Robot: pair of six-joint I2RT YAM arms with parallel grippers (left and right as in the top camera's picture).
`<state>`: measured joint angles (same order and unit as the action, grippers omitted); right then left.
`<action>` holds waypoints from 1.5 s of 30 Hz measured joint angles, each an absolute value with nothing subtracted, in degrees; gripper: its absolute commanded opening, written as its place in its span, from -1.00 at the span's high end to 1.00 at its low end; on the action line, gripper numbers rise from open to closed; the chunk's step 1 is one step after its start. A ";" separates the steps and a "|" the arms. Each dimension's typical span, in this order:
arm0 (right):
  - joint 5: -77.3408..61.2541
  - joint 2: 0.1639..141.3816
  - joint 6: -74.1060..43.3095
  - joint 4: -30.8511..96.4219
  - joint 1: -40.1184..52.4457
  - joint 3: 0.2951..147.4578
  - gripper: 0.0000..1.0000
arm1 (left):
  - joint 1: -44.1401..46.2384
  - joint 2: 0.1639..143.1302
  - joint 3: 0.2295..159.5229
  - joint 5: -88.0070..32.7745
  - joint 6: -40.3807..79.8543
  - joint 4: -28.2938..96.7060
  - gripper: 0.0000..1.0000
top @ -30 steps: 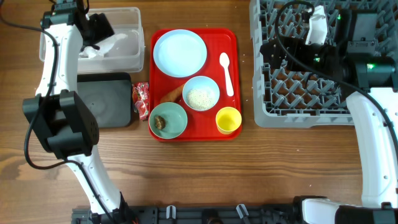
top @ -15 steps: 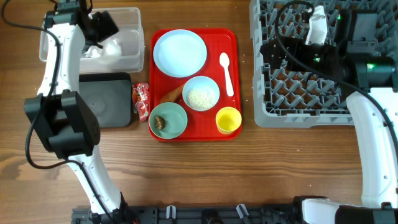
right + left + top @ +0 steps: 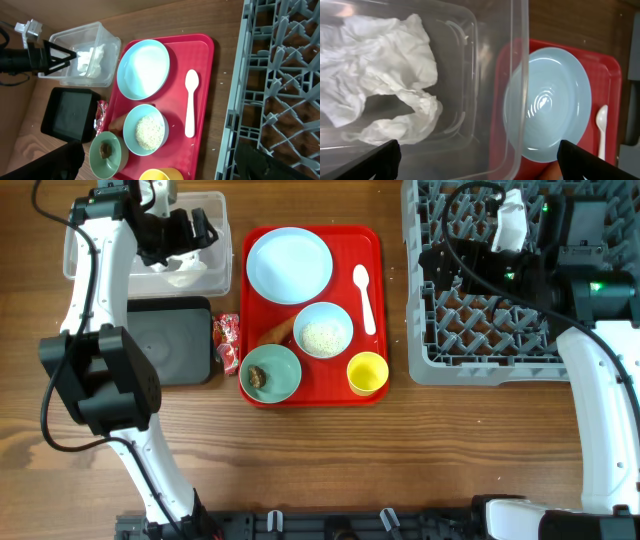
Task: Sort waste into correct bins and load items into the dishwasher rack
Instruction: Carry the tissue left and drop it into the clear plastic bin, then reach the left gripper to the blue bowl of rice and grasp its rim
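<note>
Left gripper: its two fingers are spread wide and hold nothing. It hangs over the clear tub.
Clear tub: the crumpled white napkin lies inside it, under the left gripper and not touching it.
Black tray: it sits right beside the tub, closer to the robot than the left gripper is.
Red wrapper: small and shiny, it lies on the table between the black tray and the red tray.
Red tray: it is just to the right of the left gripper, between the two grippers.
Plate: round and light blue, it is the dish closest to the left gripper.
Rice bowl: this light-blue bowl in the middle of the red tray holds white rice. The orange carrot lies on the tray against the bowl, on the left gripper's side.
Second bowl: it holds a small brown lump and sits in the tray corner next to the wrapper.
Yellow cup: it stands upright on the red tray, on the side toward the right gripper.
White spoon: it lies flat on the red tray beside the plate, on the right gripper's side.
Grey rack: it is under the right gripper, full of upright pegs.
Table: brown wood, and everything stands on it.
Right gripper: its fingers are spread wide and hold nothing. It hangs over the rack.
Left arm: it reaches far out from the robot to the tub.
</note>
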<state>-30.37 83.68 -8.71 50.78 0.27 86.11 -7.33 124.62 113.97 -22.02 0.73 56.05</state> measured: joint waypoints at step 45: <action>-30.20 85.27 -8.73 51.24 0.27 86.08 -0.99 | 29.85 124.09 110.78 -4.12 10.07 69.49 -0.72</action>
<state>-30.20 85.27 -8.73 51.24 0.27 86.08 29.85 124.09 110.78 -4.12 10.07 69.49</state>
